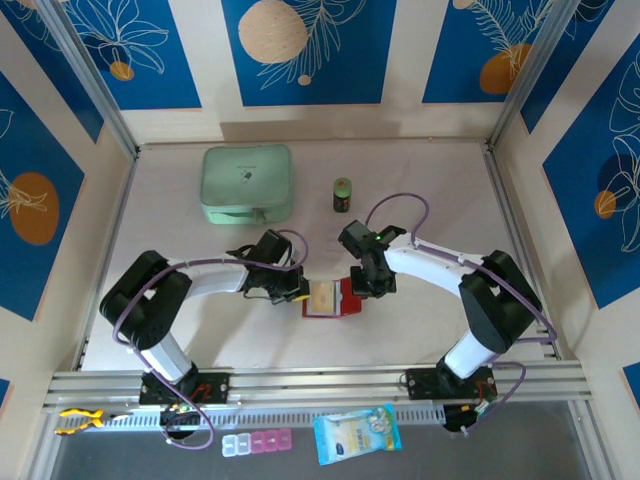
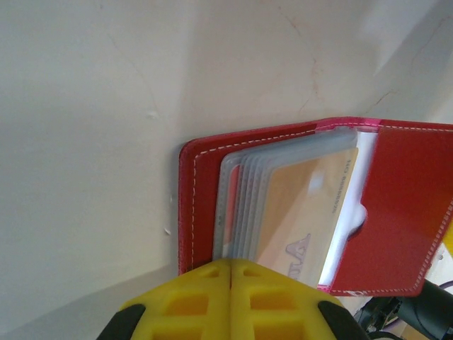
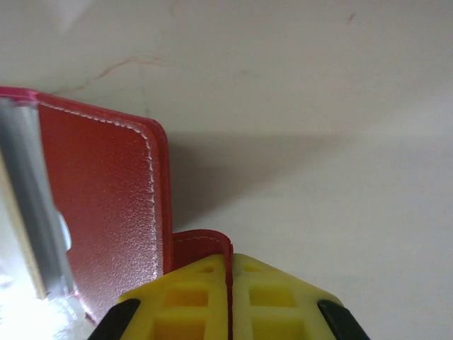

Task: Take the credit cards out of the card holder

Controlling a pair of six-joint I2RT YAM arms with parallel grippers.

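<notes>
On the table (image 1: pixel 250 340) we see the open red card holder (image 1: pixel 345 300) lying between both grippers. The right gripper (image 3: pixel 230 263) is clamped on its tab (image 3: pixel 202 244), the cover just to its left. The left gripper (image 2: pixel 230 270) is pressed closed at the near edge of the sleeves (image 2: pixel 241 205), with the orange card (image 2: pixel 304 205) just ahead; we cannot tell whether it pinches anything
</notes>
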